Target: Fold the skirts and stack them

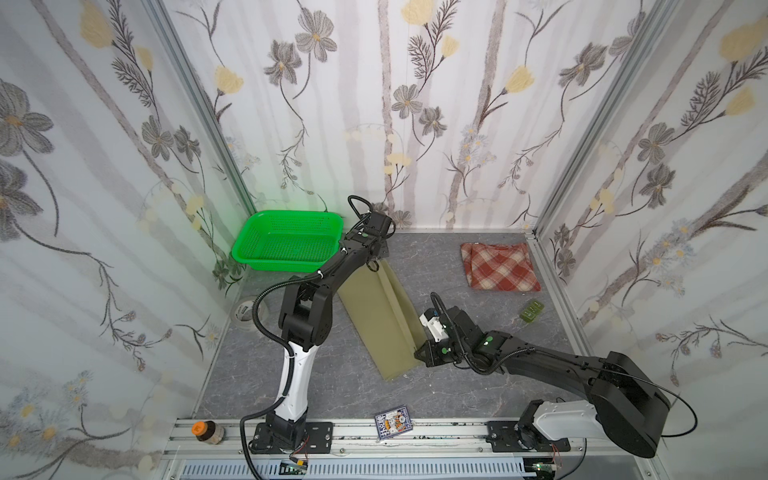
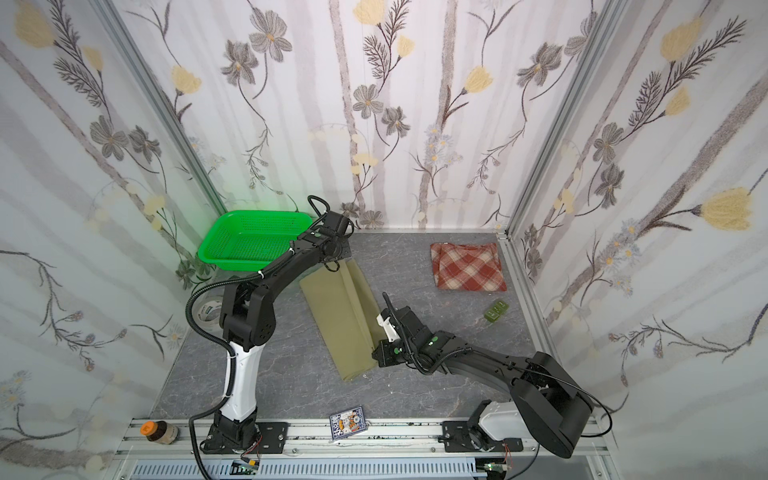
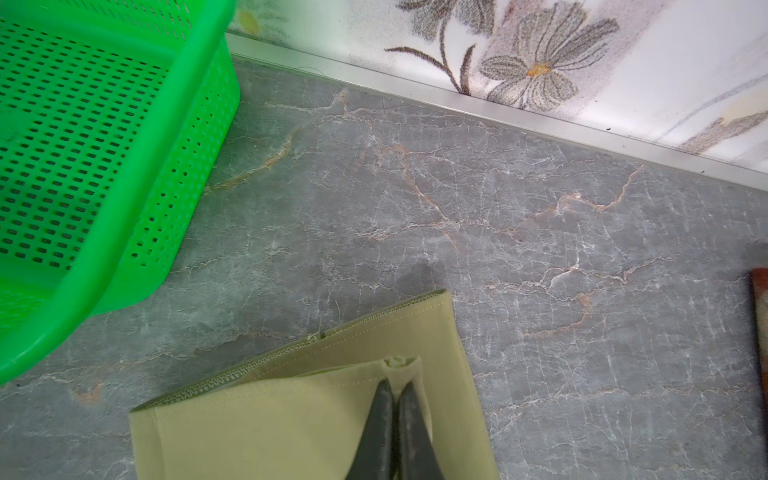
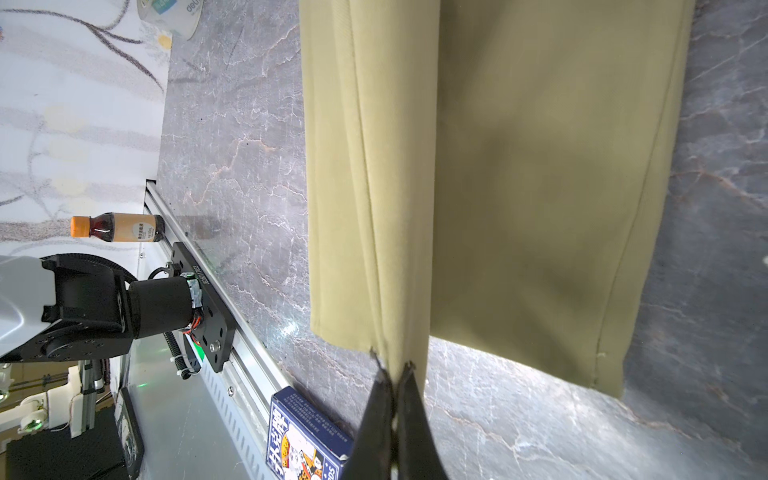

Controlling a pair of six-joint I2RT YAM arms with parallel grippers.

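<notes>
khaki skirt being held on table centre, running 11 to 5 o'clock | far end being pinched by left pincer | near edge being pinched by right pincer | plaid skirt being seen folded at 2 o'clock

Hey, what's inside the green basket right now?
Nothing shows inside the green basket, only its bare perforated floor. In both top views the left arm covers the basket's near right corner, so that part cannot be checked.
</notes>
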